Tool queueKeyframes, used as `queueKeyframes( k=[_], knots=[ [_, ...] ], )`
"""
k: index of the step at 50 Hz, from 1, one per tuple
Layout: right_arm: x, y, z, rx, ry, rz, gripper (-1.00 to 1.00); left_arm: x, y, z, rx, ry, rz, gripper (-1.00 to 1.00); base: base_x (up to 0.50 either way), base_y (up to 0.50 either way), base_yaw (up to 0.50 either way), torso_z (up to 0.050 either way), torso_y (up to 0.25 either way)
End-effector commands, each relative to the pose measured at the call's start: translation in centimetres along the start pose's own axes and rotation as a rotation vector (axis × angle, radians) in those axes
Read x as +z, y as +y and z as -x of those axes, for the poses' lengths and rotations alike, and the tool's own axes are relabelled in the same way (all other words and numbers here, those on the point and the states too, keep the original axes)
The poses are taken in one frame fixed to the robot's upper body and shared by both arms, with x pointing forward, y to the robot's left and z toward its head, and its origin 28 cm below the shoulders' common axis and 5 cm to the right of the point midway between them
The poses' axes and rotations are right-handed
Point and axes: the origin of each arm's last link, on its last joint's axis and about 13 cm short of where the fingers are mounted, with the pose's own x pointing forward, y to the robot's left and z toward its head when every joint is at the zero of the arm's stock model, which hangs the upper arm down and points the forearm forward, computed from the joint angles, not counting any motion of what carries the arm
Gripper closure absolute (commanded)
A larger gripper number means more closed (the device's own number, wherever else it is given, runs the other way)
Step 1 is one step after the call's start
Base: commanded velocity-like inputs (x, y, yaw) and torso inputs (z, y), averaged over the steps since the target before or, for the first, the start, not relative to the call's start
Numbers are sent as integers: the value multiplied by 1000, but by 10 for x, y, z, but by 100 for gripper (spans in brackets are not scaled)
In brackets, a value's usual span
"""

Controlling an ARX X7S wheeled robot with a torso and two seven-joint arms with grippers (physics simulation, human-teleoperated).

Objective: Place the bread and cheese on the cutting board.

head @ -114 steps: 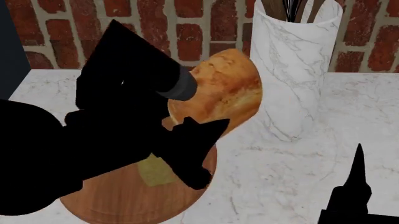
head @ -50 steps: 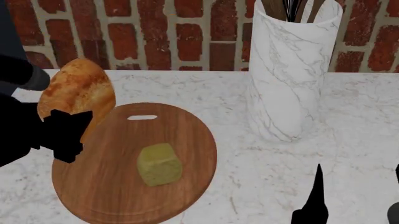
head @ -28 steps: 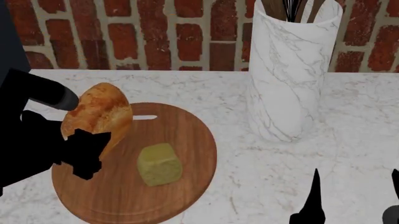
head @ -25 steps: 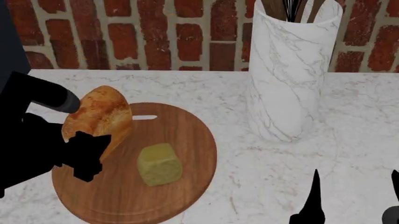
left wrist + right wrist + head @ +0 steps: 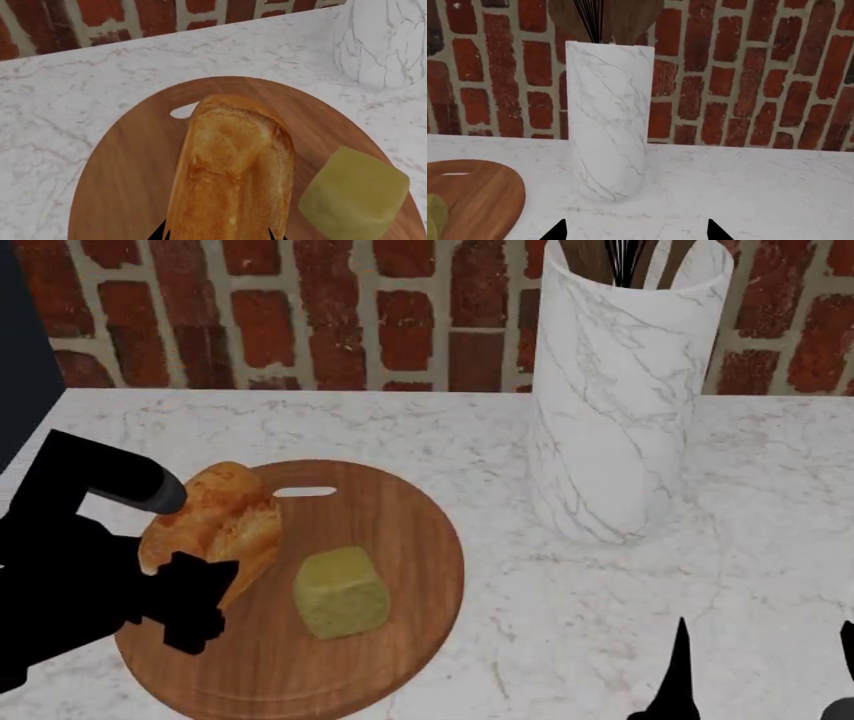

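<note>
The bread point(image 5: 214, 518) was over the left part of the cutting board point(image 5: 387, 540), held by the left claw point(image 5: 187, 585), whose two black fingers closed on the loaf's near end; whether the loaf already touched the wood I could not tell. In the left wrist view the bread point(image 5: 233, 170) lay lengthwise across the board point(image 5: 127, 170), with its far end next to the small slot hole, and only the tips of the left claw point(image 5: 217, 234) showed at its sides. The cheese point(image 5: 340, 592) sat on the board just to the right of the loaf, near it but apart. The board rested on the white marble table point(image 5: 747, 520). Farther right on the table stood a tall marble utensil holder point(image 5: 617, 390), upright, in front of a red brick wall point(image 5: 334, 310). The right claw point(image 5: 635, 231) hung low above the bare table with its fingers spread and nothing between them, pointing toward the utensil holder point(image 5: 610, 120).
</note>
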Motion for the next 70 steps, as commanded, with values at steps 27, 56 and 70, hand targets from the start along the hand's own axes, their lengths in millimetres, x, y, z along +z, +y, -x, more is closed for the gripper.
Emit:
queueKeyframes(
  k=[27, 56, 70],
  knots=[
    [0, -1, 2, 8, -11, 7, -100, -4, -11, 4, -49, -10, -1, -100, 0, 0, 0, 0, 0],
    [0, 0, 3, 23, -6, -13, -100, -4, -27, 80, -22, -132, -53, -100, 0, 0, 0, 0, 0],
    [12, -2, 6, 33, -19, -42, -100, -24, -44, 137, 44, -222, -69, -100, 0, 0, 0, 0, 0]
  ],
)
